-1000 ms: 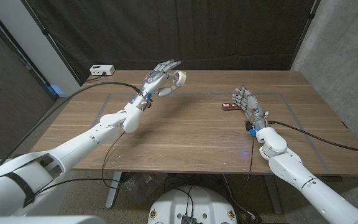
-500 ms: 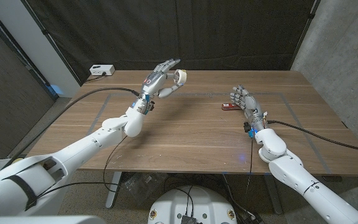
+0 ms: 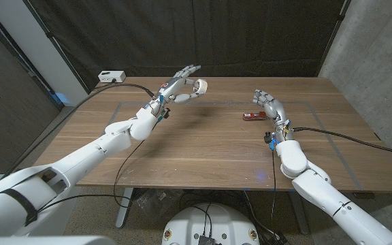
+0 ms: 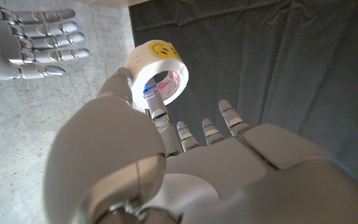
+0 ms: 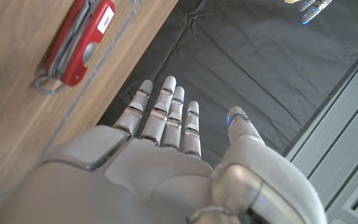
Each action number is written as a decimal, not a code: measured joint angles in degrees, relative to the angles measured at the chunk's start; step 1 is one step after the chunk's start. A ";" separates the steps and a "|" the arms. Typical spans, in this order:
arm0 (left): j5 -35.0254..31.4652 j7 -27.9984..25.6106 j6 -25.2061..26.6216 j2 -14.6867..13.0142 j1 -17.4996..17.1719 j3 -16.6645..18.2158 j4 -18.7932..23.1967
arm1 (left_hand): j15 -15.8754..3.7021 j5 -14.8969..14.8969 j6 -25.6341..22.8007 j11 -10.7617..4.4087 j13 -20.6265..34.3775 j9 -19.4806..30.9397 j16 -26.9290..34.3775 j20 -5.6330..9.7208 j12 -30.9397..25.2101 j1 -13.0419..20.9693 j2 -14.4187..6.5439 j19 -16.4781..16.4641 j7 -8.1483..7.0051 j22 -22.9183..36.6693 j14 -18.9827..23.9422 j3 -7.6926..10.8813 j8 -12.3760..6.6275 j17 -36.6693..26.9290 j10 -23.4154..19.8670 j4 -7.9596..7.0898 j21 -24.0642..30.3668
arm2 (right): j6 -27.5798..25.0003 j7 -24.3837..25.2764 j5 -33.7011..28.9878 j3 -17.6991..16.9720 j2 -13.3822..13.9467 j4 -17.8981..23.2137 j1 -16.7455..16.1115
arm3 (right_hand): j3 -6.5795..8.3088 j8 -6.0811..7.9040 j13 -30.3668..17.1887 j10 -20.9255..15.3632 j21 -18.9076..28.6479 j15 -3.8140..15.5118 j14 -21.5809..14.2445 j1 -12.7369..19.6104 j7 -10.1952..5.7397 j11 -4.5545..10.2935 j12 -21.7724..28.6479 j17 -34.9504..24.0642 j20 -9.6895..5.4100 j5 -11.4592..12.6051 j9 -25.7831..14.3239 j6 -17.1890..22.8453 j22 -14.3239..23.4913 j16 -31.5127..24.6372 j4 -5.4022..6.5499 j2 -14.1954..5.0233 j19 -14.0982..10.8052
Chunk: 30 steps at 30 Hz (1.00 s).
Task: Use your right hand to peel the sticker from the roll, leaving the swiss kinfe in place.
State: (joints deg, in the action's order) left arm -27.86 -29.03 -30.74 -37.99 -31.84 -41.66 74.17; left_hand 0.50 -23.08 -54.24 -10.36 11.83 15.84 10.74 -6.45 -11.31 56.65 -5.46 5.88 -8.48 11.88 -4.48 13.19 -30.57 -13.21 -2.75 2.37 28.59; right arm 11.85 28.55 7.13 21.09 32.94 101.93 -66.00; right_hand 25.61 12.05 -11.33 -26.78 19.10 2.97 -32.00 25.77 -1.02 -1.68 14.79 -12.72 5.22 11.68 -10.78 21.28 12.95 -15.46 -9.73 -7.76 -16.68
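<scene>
My left hand [image 3: 180, 86] is raised over the far middle of the table, pinching a white sticker roll [image 3: 198, 86] between thumb and fingers. In the left wrist view the roll [image 4: 161, 66] carries a yellow smiley sticker [image 4: 158, 48] on its outer face, and my right hand [image 4: 27, 39] shows beyond it with fingers straight. That right hand [image 3: 267, 103] is lifted off the table at the right, open and holding nothing. The red Swiss knife [image 3: 252, 116] lies on the wood just left of it. The right wrist view has the knife [image 5: 78, 45] beside my hand [image 5: 166, 163].
A white box with a cable [image 3: 111, 76] sits at the table's far left corner. A dark curtain hangs behind the table [image 3: 203, 146]. Faint taped lines cross the wood. Black cables trail from both wrists.
My left arm has barely moved, keeping the roll in about the same place. My right hand has lifted and turned its fingers toward the left. The knife has stayed put.
</scene>
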 measured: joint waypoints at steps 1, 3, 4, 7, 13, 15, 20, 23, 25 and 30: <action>0.18 0.76 -0.31 0.00 0.00 0.00 0.00 | -0.07 -0.24 0.00 -0.26 0.05 0.00 0.00 -0.01 0.00 0.01 0.00 0.01 0.00 0.00 -0.07 -0.16 -0.16 0.00 -0.26 -0.16 0.00 | 0.00 0.00 0.00 0.05 -0.11 0.59 -0.19 | 0.16 0.00 0.00 -0.24 0.03 0.10 -0.37 0.74 -0.09 0.24 0.01 -0.28 -0.02 0.00 0.00 0.20 0.19 -0.33 -0.16 -0.05 -0.39; 0.41 1.96 -0.91 0.00 0.00 0.00 0.00 | -0.07 -0.63 0.00 -0.66 0.05 0.01 0.00 -0.31 -0.19 0.02 -0.01 0.31 0.00 0.00 -0.07 -0.41 -0.39 -0.01 -0.66 -0.08 0.00 | 0.00 0.00 0.00 0.11 -0.23 1.24 -0.36 | 0.31 0.27 0.00 -0.51 0.51 0.07 -1.14 1.98 0.00 0.50 0.26 -0.85 -0.12 0.00 0.00 0.65 0.25 -1.00 -0.31 -0.02 -0.51; 0.47 2.73 -1.38 0.00 0.00 0.00 0.00 | 0.12 -0.68 0.00 -0.84 0.05 0.01 0.00 -0.31 -0.39 0.02 -0.01 0.31 0.00 0.00 -0.26 -0.48 -0.40 -0.18 -0.86 0.00 0.00 | 0.00 0.00 0.00 0.17 -0.32 1.73 -0.47 | 0.31 0.27 0.00 -0.77 0.66 0.16 -1.39 2.56 -0.14 0.76 0.26 -1.11 -0.40 0.00 0.00 0.79 0.28 -1.23 -0.31 -0.03 -0.79; 0.36 3.94 -2.34 0.46 1.28 0.93 -0.53 | -0.19 -0.89 0.00 -1.11 0.31 0.00 0.12 -0.31 -0.40 0.03 -0.01 0.31 0.00 0.00 -0.58 -0.48 -0.44 -0.26 -0.73 0.00 0.00 | -5.12 6.25 -8.33 0.31 -0.53 2.68 -0.78 | 0.56 0.27 0.00 -1.42 1.08 0.16 -1.99 4.17 -0.26 1.40 0.47 -1.87 -0.82 0.00 0.00 1.40 0.53 -2.15 -0.56 0.00 -1.21; -3.66 2.93 -3.48 0.61 1.69 1.40 -0.18 | -0.19 -1.31 -0.42 -1.11 0.31 0.00 0.32 -0.17 -0.40 0.12 -0.10 0.44 0.43 0.00 -0.58 -0.63 -0.68 -0.26 -0.73 -0.15 0.00 | -7.38 8.81 -11.86 0.45 -0.84 4.34 -1.29 | 0.56 0.72 -0.55 -3.20 2.16 0.43 -4.10 7.97 -0.60 2.34 0.90 -4.22 -1.65 -0.25 0.00 2.69 1.26 -5.11 -0.55 0.30 -2.04; -5.83 1.77 -3.67 0.61 1.69 1.40 -0.18 | -0.41 -1.32 -0.62 -1.11 0.31 -0.01 0.33 0.00 -0.40 0.12 -0.10 0.62 0.62 0.00 -0.80 -0.88 -0.82 -0.26 -0.73 -0.06 0.00 | -7.38 8.81 -11.86 0.45 -0.88 4.89 -1.47 | 0.56 0.72 -0.67 -3.94 2.71 0.48 -4.57 9.29 -0.73 2.74 0.91 -5.12 -1.84 -0.28 0.00 2.88 1.56 -6.20 -0.55 0.31 -2.23; -9.40 -0.37 -3.91 0.61 1.69 1.40 -0.18 | -0.71 -1.57 -0.62 -1.11 0.51 -0.03 0.32 0.00 -0.40 0.13 -0.10 0.62 0.62 0.00 -1.10 -0.94 -1.05 -0.26 -0.73 0.01 -0.02 | -7.38 8.81 -11.86 0.48 -0.87 6.41 -1.80 | 0.24 1.14 -1.33 -6.54 4.29 0.61 -5.96 14.29 -1.32 4.00 1.46 -8.62 -2.89 -0.85 0.00 5.28 2.57 -10.38 -0.86 0.65 -3.27; -11.03 -1.37 -3.98 0.61 1.69 1.40 -0.18 | -0.80 -1.74 -0.84 -1.11 0.58 -0.04 0.32 0.00 -0.40 0.13 -0.09 0.61 0.84 -0.01 -1.19 -1.00 -1.06 -0.26 -0.73 0.06 -0.21 | -7.38 8.81 -11.86 0.59 -0.71 7.28 -1.90 | -0.11 1.60 -1.85 -7.71 5.28 0.64 -6.36 17.21 -1.75 5.02 1.76 -11.24 -3.40 -1.30 0.00 6.93 3.19 -13.24 -0.84 1.13 -3.78; -12.37 -2.13 -4.00 0.05 2.75 1.26 2.35 | -0.80 -1.74 -0.94 -1.15 0.58 -0.04 0.32 -0.23 -0.40 0.13 -0.09 0.84 0.94 -0.01 -1.19 -1.11 -1.06 -0.26 -0.77 0.17 -0.21 | -14.55 13.36 -19.99 0.78 -0.48 8.05 -1.97 | -1.13 1.60 -2.28 -9.16 6.20 0.65 -6.36 19.68 -2.25 5.64 1.98 -13.81 -3.80 -1.33 -0.07 7.81 3.75 -15.83 -0.63 1.65 -4.16; -14.99 -4.15 -3.86 0.01 3.03 0.92 2.58 | -1.11 -1.86 -0.94 -1.31 0.58 -0.04 0.32 -0.31 -0.85 0.14 -0.08 0.92 0.94 -0.01 -1.50 -1.26 -1.05 -0.26 -0.94 0.02 -0.21 | -16.67 14.11 -22.35 1.41 0.01 9.51 -1.96 | -3.53 1.60 -3.47 -12.12 8.26 0.69 -6.85 24.31 -3.78 7.74 2.99 -19.47 -5.19 -1.34 -0.31 10.39 5.12 -21.73 -0.30 3.10 -4.30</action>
State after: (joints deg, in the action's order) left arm -42.86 -33.18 -34.60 -37.98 -28.82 -40.74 76.74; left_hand -0.61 -24.94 -55.17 -11.67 12.41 15.81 11.07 -6.76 -12.16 56.79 -5.55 6.80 -7.55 11.87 -5.98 11.93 -31.62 -13.46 -3.68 2.40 28.38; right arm -4.82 42.65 -15.22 22.49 32.95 111.45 -67.96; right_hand 22.09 13.65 -14.80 -38.90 27.36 3.66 -38.85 50.08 -4.80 6.06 17.78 -32.19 0.03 10.35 -11.09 31.67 18.07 -37.19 -10.03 -4.65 -20.98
